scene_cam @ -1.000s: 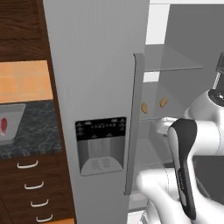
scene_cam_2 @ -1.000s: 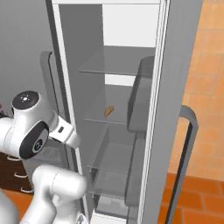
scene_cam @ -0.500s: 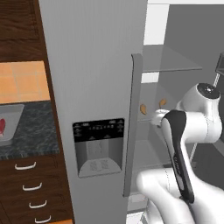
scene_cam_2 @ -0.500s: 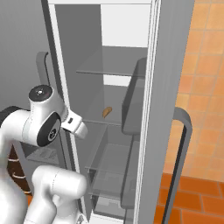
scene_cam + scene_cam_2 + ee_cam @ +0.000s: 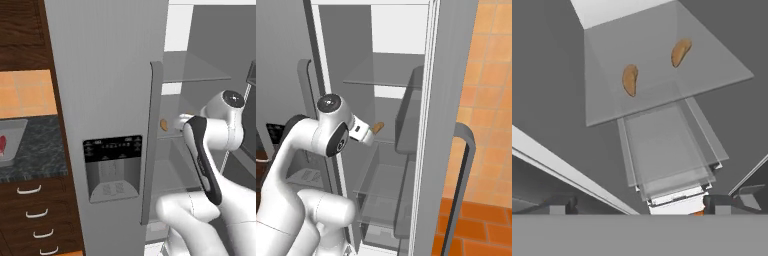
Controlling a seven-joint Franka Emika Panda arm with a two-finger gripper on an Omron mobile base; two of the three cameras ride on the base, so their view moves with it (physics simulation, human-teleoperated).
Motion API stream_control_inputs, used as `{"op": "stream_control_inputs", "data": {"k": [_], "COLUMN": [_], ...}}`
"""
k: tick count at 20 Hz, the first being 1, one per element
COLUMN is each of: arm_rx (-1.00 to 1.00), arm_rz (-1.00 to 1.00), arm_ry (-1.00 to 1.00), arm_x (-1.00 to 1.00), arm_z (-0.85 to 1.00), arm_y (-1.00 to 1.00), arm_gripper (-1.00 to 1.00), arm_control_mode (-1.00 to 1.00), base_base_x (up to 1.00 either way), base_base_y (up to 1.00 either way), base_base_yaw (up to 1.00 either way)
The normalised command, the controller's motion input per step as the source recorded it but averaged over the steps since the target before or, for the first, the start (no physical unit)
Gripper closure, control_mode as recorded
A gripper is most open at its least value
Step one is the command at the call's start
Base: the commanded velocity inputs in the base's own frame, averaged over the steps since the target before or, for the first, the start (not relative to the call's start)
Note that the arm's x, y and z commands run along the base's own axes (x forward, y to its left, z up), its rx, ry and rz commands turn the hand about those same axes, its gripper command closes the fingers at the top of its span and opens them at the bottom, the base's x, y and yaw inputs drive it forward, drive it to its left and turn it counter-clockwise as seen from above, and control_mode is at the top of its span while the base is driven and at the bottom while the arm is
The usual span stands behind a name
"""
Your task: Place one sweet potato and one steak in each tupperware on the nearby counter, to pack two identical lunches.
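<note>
Two dark fingertips [image 5: 558,205] of the pincer [image 5: 637,206] stand wide apart, gripping nothing. Beyond them, on a glass fridge shelf [image 5: 712,70], lie two sweet potatoes, one at 12 o'clock [image 5: 630,79], the other at 1 o'clock [image 5: 680,52], well apart. Far off at 9 o'clock from the fridge door [image 5: 110,90], a red steak [image 5: 2,146] sits in a tupperware [image 5: 17,131] on the dark worktop [image 5: 40,155].

Two tan-orange oval sweet potatoes [image 5: 630,79] [image 5: 680,52] on a translucent grey glass fridge shelf [image 5: 662,95]. Plain mid-grey fridge door [image 5: 107,75] with a black dispenser panel [image 5: 112,148]. Bright-red flat steak [image 5: 2,147] in a pale grey-white tupperware tray [image 5: 15,135] on the speckled black-grey bench [image 5: 35,160]. Dark-brown wood drawers [image 5: 35,220] with white handles. Orange tiled wall [image 5: 491,100]. White arm with dark joints [image 5: 202,150].
</note>
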Motion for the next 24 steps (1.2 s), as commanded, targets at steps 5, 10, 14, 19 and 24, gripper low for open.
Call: {"op": "stream_control_inputs", "data": {"k": [5, 10, 14, 19, 24], "arm_rx": [-0.03, -0.01, 0.00, -0.02, 0.00], "arm_rz": [-0.10, -0.13, -0.07, 0.00, 0.00], "arm_ry": [-0.03, 0.01, 0.02, 0.05, 0.03], "arm_x": [0.37, 0.51, 0.39, 0.76, 0.89], "arm_z": [0.00, 0.00, -0.20, -0.45, -0.37], "arm_y": [-0.17, -0.35, -0.45, -0.19, -0.38], "arm_gripper": [-1.00, -1.00, -1.00, -1.00, -1.00], "arm_control_mode": [-1.00, -1.00, -1.00, -1.00, -1.00], "base_base_x": [0.00, 0.00, 0.00, 0.00, 0.00], "base_base_y": [0.00, 0.00, 0.00, 0.00, 0.00], "base_base_yaw": [0.00, 0.00, 0.00, 0.00, 0.00]}}
